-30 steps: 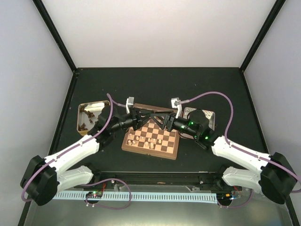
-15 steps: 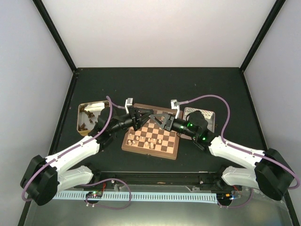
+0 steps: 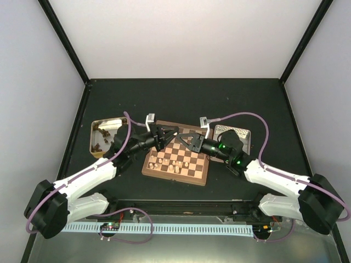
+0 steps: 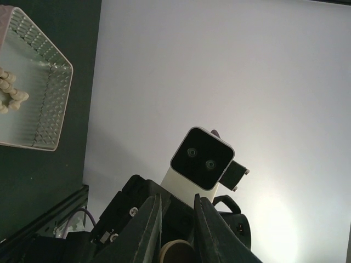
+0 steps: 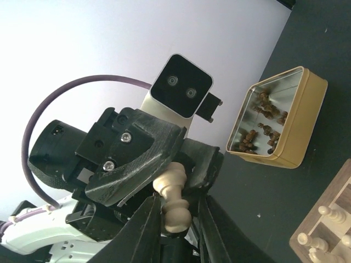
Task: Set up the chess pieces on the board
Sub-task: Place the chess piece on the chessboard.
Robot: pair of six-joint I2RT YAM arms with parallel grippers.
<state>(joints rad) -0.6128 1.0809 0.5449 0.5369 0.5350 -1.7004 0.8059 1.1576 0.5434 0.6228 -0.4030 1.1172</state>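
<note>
pale piece (image 5: 174,204), axis L-R, head twd R jaws

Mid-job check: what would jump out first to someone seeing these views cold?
Above the far edge of the board, the left end effector grips a pale piece, its head sitting between the fingers of the right end effector. Pale pieces already stand on the board, and a tin of dark pieces lies to its left.
</note>
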